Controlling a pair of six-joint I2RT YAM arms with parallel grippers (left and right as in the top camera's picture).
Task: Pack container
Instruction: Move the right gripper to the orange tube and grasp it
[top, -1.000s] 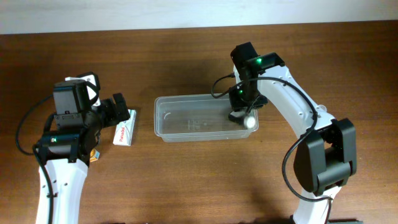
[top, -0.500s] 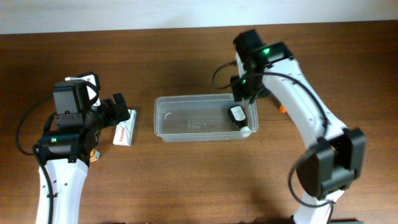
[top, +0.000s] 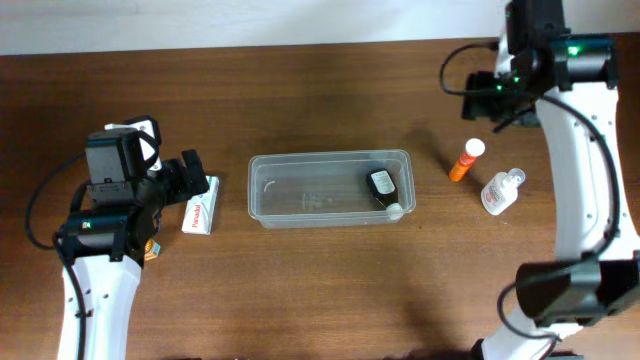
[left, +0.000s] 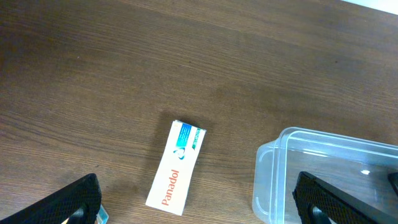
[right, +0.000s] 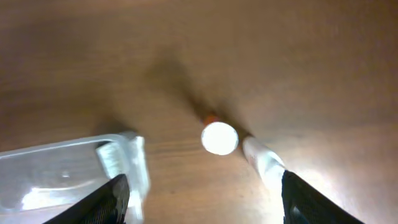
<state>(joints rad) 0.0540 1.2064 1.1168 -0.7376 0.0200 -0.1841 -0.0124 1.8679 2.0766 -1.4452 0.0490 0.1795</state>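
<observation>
The clear container (top: 300, 189) sits mid-table and holds a small dark bottle with a white cap (top: 383, 189) at its right end. A white Panadol box (top: 199, 211) lies left of it, also in the left wrist view (left: 176, 167) beside the container's corner (left: 273, 168). An orange bottle with a white cap (top: 466, 159) and a clear bottle (top: 500, 190) lie right of the container. My left gripper (left: 199, 211) is open and empty above the box. My right gripper (right: 205, 199) is open and empty, high over the orange bottle (right: 219, 137) at the far right.
A small item with a blue edge (left: 99, 214) lies by my left finger. The right arm (top: 580, 150) runs along the table's right side. Bare wood lies in front of the container.
My right gripper let go of the dark bottle into the container's right end, then rose and swung away to the far right. The left arm has not moved.
</observation>
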